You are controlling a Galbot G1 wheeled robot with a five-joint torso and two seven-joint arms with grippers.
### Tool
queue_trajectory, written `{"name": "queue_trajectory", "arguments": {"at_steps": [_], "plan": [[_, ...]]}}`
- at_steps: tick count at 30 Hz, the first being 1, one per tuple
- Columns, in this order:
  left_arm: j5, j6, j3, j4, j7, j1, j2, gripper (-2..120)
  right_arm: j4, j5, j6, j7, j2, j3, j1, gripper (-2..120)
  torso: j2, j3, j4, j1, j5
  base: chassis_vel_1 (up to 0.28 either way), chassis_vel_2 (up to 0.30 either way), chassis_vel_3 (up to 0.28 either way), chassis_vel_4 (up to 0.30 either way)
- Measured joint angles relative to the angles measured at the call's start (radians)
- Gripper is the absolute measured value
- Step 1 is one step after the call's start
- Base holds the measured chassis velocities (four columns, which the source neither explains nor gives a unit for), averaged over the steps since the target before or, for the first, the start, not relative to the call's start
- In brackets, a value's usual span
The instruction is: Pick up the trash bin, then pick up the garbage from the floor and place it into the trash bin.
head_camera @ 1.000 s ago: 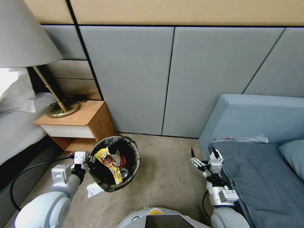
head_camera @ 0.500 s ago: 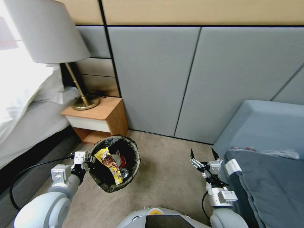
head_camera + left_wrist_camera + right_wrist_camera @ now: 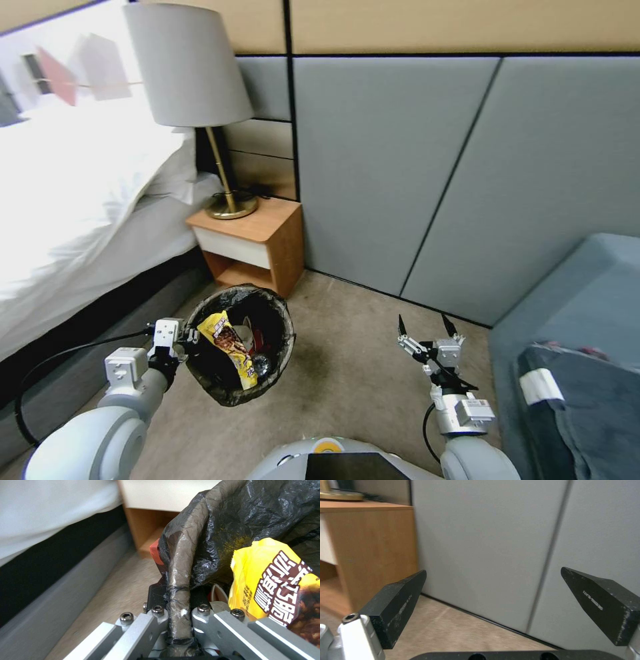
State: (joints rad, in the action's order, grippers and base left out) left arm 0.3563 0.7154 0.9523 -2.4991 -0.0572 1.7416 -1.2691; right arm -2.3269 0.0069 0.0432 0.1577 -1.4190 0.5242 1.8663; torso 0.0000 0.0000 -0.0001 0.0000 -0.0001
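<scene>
1. Along the left of the head view lies a bed with white linen; beside it stands a wooden nightstand carrying a brass-stemmed lamp with a pale conical shade.
2. Lower left of the frame, the left gripper has its jaws clenched on the rim of the trash bin. The left wrist view shows the metal jaws pinching a fold of the crinkled, glossy black bag where it wraps the rim.
3. Held off the carpet at lower centre-left, the round bin tilts its mouth up toward the camera. Inside it sits the garbage: a shiny yellow snack wrapper with brown print, standing on end, with red-and-white scraps and something small and metallic beside it.
4. Lower right of centre, the right gripper hovers with its pointed black jaws released and spread wide, nothing between them, facing the grey padded wall panels.
5. The bin lies to the left of those free jaws, well apart from them. No loose litter shows on the carpet, so I cannot say which way the next piece lies; the right arm looks to be the one free to fetch it.
6. Far right, a blue-grey sofa with a dark cushion.
</scene>
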Motion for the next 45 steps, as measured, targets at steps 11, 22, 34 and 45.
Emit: {"name": "queue_trajectory", "arguments": {"at_steps": [11, 22, 34, 45], "plan": [[0.002, 0.0, 0.004, 0.003, 0.0, -0.006, 0.008, 1, 0.007, 0.013, -0.05, 0.022, -0.014, -0.004, -0.019, 100, 0.0, 0.0, 0.0002, 0.0, 0.0001, 0.086, 0.083, 0.096, 0.083], [0.002, 0.0, 0.002, 0.007, 0.001, -0.007, 0.005, 1, 0.017, 0.01, -0.05, 0.027, -0.017, -0.014, -0.019, 100, 0.0, 0.0, 0.0, 0.0, 0.0, 0.072, 0.078, 0.085, 0.085], [0.0, 0.0, 0.001, 0.005, 0.001, -0.006, 0.003, 1, 0.025, 0.011, -0.052, 0.046, -0.014, -0.017, -0.026, 100, 0.0, 0.0, 0.0001, 0.0, 0.0, 0.081, 0.085, 0.081, 0.075], [-0.001, 0.0, 0.001, 0.001, 0.004, -0.003, 0.0, 1, 0.028, 0.011, -0.055, 0.047, -0.011, -0.025, -0.029, 100, 0.0, 0.0, 0.0003, 0.0, 0.0001, 0.085, 0.083, 0.08, 0.081]]}}
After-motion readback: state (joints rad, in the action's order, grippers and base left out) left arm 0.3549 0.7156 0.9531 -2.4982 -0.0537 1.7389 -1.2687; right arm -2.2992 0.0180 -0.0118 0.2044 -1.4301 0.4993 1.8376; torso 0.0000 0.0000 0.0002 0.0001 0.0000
